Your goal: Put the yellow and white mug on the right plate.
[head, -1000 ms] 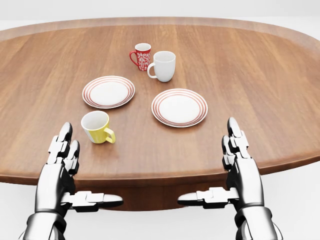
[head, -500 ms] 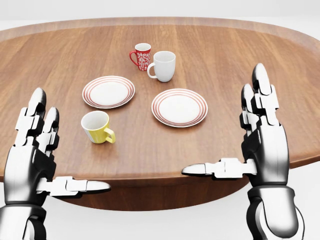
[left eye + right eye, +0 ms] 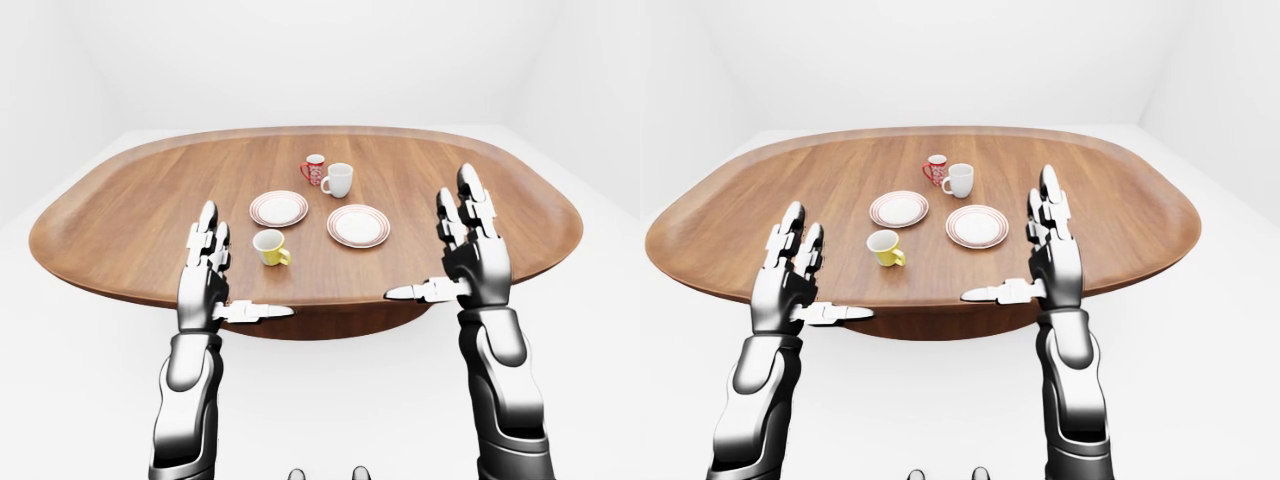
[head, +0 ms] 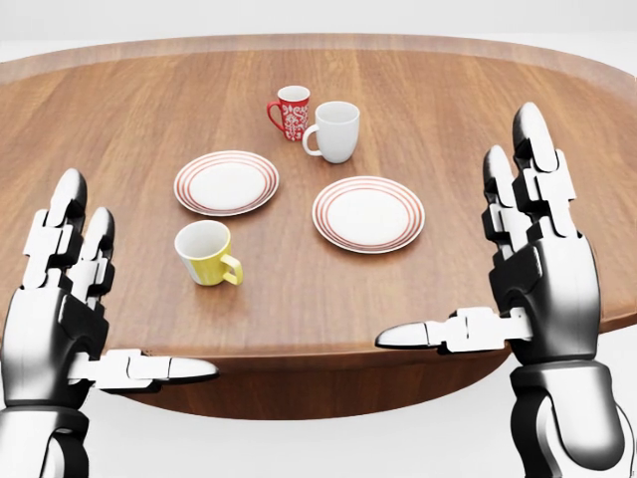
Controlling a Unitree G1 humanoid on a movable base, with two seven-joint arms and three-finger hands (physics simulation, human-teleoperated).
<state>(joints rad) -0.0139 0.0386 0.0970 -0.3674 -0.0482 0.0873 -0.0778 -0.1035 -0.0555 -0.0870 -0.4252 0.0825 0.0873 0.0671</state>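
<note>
Nothing of the job is done yet, by the look of it — the yellow mug with the white inside (image 4: pixel 207 252) stands upright on the bare wood, handle turned toward the lower right of the head view, just below the left red-ringed white plate (image 4: pixel 227 182) and well apart from the right red-ringed white plate (image 4: pixel 368 213), which lies empty. So the whole thing remains: reach, grip, carry across, set down.

The silver left hand (image 4: pixel 62 299) is raised at the near edge with fingers straight and thumb stuck out sideways, holding nothing; the silver right hand (image 4: pixel 532 259) is the same, spread wide and empty.

Further up the head view a small red patterned mug (image 4: pixel 290 112) and a plain white mug (image 4: pixel 333 130) stand close together.

The big oval wooden table (image 3: pixel 130 215) is smooth, warm brown with visible grain, set in a bare white room — pale floor, blank walls.
</note>
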